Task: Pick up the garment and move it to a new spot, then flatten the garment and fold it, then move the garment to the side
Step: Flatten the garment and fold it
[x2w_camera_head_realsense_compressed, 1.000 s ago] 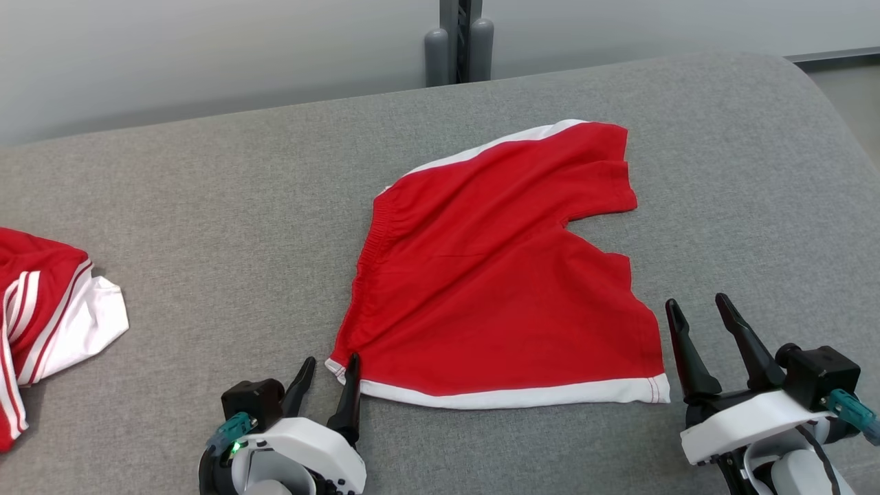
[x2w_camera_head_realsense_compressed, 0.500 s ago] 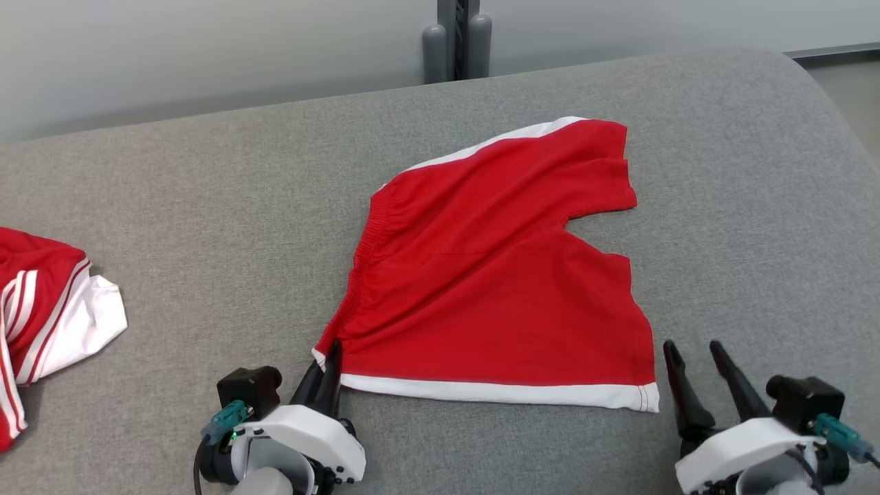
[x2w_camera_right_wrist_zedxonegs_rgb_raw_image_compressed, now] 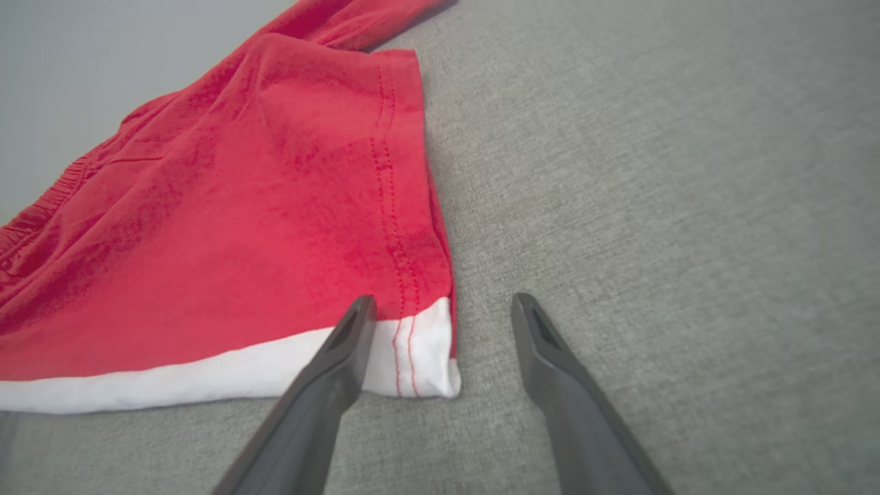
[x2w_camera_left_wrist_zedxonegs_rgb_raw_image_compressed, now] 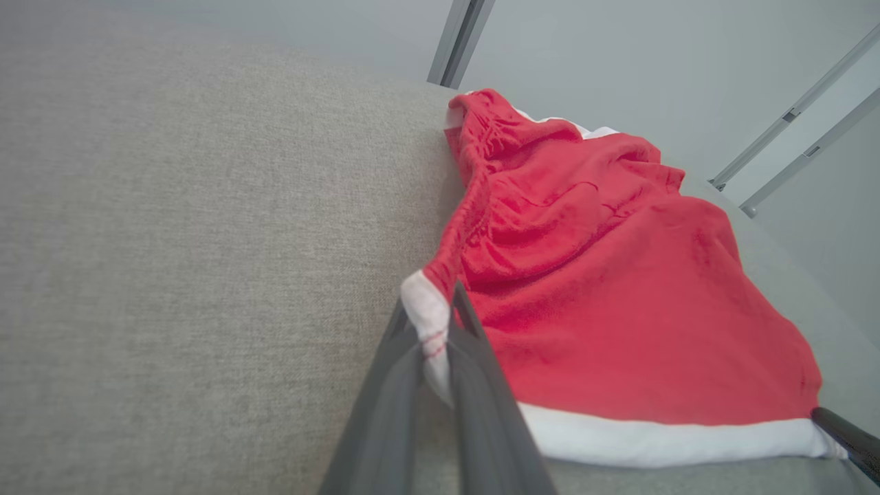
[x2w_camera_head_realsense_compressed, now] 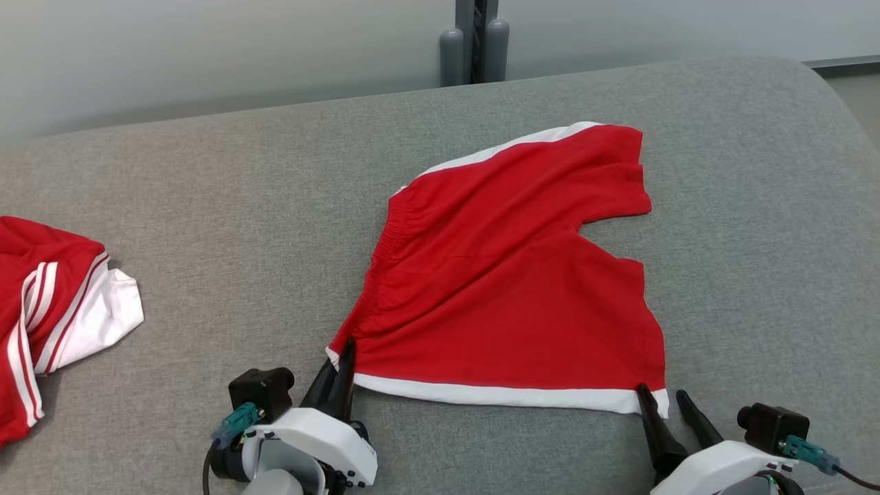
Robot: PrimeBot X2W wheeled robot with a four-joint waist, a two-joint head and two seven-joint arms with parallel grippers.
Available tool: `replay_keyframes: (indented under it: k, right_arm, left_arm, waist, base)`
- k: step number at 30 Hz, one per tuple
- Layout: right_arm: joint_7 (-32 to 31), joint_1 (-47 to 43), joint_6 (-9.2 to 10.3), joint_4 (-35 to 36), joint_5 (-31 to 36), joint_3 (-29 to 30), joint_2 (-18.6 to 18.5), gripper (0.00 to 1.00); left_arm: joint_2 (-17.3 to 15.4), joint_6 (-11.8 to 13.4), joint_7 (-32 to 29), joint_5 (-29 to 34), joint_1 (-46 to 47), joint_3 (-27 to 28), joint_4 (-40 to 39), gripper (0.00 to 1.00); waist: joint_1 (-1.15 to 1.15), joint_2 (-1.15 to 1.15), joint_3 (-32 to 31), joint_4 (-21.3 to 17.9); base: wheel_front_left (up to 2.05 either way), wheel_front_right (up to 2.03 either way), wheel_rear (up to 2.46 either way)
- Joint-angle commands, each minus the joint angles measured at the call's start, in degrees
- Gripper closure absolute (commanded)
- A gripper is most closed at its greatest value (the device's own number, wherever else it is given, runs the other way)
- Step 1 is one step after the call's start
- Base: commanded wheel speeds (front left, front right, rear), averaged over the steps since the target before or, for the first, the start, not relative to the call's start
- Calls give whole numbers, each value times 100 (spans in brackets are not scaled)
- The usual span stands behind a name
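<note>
since a second ago the left gripper (x2w_camera_head_realsense_compressed: 347,347) has snapped closed on the white hem (x2w_camera_head_realsense_compressed: 495,395) corner of the red shorts (x2w_camera_head_realsense_compressed: 509,275), low and left of centre in the head view. the right gripper (x2w_camera_head_realsense_compressed: 661,392) has slid up to the opposite hem corner at lower right, jaws wide apart and holding nothing, one finger over the white band, the other over bare grey cushion (x2w_camera_head_realsense_compressed: 206,206). the shorts lie spread mid-frame. the right should probably reach deeper over the corner before closing, to catch both layers, then both lift evenly.
</note>
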State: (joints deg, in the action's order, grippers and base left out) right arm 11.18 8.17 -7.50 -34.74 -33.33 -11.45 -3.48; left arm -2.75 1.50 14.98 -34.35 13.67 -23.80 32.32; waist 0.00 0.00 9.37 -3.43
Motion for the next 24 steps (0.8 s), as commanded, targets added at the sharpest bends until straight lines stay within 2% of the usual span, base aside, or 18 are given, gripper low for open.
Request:
replay_keyframes:
  k: [1, 2, 3, 4, 6, 14, 19, 24]
  right_arm:
    - [-74, 8, 2, -104, -39, -33, 23, 0]
    - [-112, 30, 2, -155, -89, -82, 30, 0]
    - [-159, 43, 2, -190, -142, -153, 43, 12]
    - [-198, 58, 0, -216, -187, -239, 51, 54]
    - [-283, 63, -1, -220, -273, -435, 74, 100]
    - [-85, 229, 1, 79, -493, -667, -166, 100]
    - [48, 430, 1, 616, -550, -691, -430, 100]
    - [-6, 737, 1, 1250, -498, -588, -754, 100]
  left_arm:
    - [-26, -22, 23, 18, 18, -1, -19, 100]
    - [-29, -26, 23, 17, 23, -13, -29, 100]
    - [-29, -29, 23, 14, 28, -22, -41, 100]
    - [-28, -30, 23, 12, 33, -29, -53, 100]
    - [-28, -28, 23, 5, 39, -38, -70, 100]
    - [-28, -31, 23, -69, -11, -54, -112, 100]
    - [-26, -173, 15, -389, 55, -179, -202, 100]
    - [-29, -326, -274, -795, 248, -179, -547, 100]
  waist:
    - [0, 0, 3, 13]
    - [0, 0, 2, 31]
    - [0, 0, 2, 47]
    - [0, 0, 2, 64]
    - [0, 0, -1, 96]
    - [0, 0, -87, 158]
    - [0, 0, -211, 143]
    - [0, 0, -408, 135]
  base:
    - [0, 0, 0]
    - [0, 0, 0]
    - [0, 0, 0]
    - [0, 0, 0]
    - [0, 0, 0]
    - [0, 0, 0]
    - [0, 0, 0]
    - [0, 0, 0]
